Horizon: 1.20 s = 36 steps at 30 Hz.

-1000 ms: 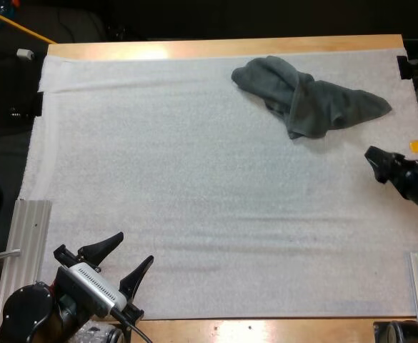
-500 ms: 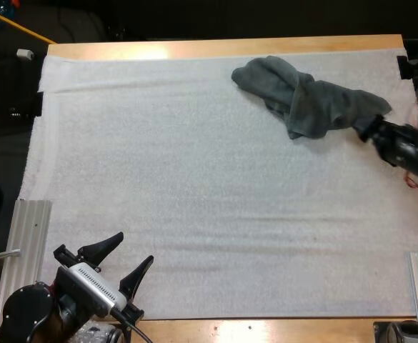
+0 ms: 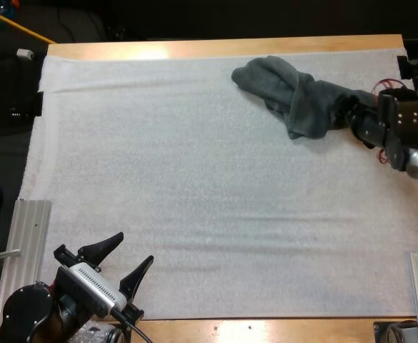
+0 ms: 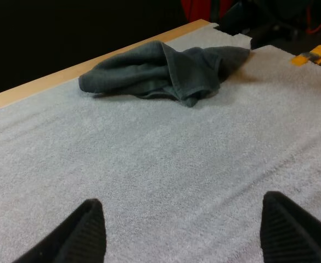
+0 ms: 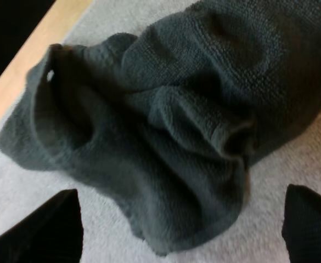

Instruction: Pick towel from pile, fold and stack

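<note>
Just over crumpled towel [image 3: 294, 96], right pincer [image 3: 346, 114]

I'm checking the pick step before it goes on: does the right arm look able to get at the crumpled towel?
Probably yes. The right gripper is at the crumpled towel's right end, its fingers open and apart over the cloth, and the towel lies between them on the white mat.

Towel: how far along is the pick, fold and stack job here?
Done: nothing; the crumpled towel lies unfolded on the mat. In hand: the right gripper hovers open over it; the left gripper sits open at the near edge. Left: grasp, fold, stack.
</note>
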Each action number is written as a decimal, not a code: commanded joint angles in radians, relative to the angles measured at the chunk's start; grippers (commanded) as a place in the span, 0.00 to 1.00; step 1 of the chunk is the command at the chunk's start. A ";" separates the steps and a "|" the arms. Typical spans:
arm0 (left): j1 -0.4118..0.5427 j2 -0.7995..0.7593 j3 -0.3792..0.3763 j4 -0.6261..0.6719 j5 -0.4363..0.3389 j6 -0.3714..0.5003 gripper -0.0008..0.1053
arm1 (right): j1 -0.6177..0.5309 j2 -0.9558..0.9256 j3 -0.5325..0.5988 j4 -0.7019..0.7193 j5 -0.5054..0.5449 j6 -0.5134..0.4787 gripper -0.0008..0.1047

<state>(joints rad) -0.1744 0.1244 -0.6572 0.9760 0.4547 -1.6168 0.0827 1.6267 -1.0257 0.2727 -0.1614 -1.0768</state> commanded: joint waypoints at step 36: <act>-0.005 0.001 -0.007 -0.009 0.006 -0.001 0.55 | 0.004 0.280 -0.126 -0.161 -0.058 0.004 0.41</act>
<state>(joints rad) -0.1744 0.1244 -0.6572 0.9779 0.4547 -1.6168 0.0842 1.9130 -1.1419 0.1257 -0.2169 -1.0768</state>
